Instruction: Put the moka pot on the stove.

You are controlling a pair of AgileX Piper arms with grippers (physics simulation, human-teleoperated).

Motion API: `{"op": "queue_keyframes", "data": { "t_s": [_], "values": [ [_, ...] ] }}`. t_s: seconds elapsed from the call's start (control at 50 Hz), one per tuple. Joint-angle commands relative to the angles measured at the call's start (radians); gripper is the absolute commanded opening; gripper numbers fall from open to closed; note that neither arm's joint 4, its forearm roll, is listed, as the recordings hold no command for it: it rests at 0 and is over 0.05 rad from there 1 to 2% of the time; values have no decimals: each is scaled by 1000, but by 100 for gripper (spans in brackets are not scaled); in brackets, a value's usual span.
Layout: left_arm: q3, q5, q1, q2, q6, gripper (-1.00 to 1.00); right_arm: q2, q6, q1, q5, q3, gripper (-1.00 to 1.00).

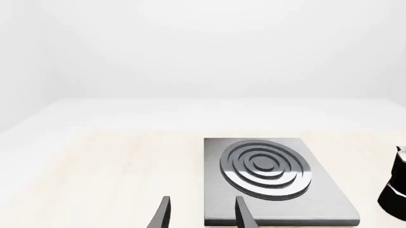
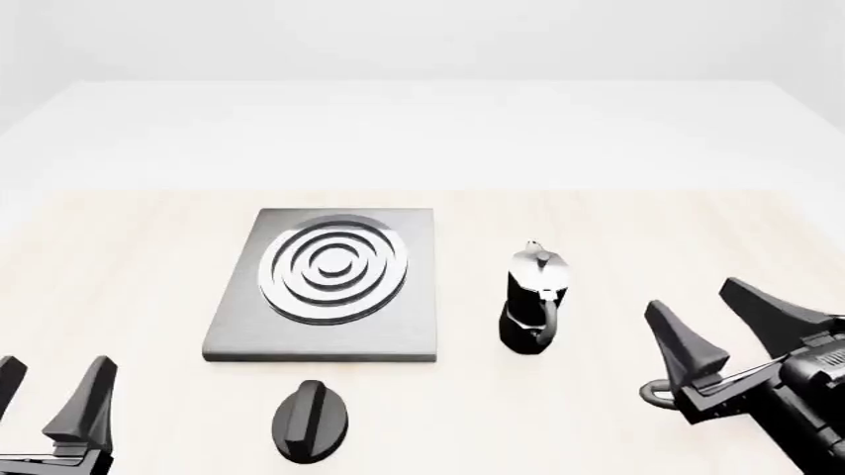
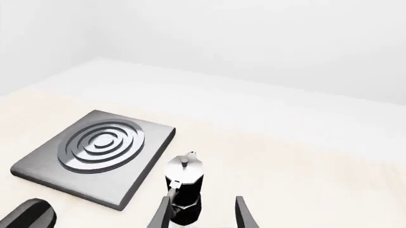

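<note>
The picture edges are cropping the black faceted moka pot (image 1: 396, 187) in the left wrist view, the black oval knob (image 3: 26, 214) in the right wrist view, and the left gripper (image 2: 50, 401) in the front view.

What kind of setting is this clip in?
Likely a simulated kitchen tabletop mock-up: a pale wood table in a bare white room, holding a stove, a moka pot and a black knob.

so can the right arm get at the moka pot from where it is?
Probably yes. The right gripper has its jaws open, and the moka pot stands upright on the table, apart from the stove, with nothing between it and the gripper.
</note>
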Motion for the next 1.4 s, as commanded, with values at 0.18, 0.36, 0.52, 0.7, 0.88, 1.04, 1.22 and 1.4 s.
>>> {"op": "queue_keyframes", "data": {
  "t_s": [0.18,0.36,0.52,0.7,0.88,1.04,1.22,1.4],
  "values": [
    [0,0,0,0,0,100,189,18,87,-120,21,100],
    [0,0,0,0,0,100,259,16,98,-174,23,100],
    [0,0,0,0,0,100,352,16,105,-261,35,100],
    [0,0,0,0,0,100,439,29,109,-342,42,100],
    [0,0,0,0,0,100,534,37,113,-423,41,100],
    [0,0,0,0,0,100,570,32,109,-440,26,100],
    [0,0,0,0,0,100,633,36,111,-488,17,100],
    [0,0,0,0,0,100,715,44,114,-560,22,100]
  ]
}}
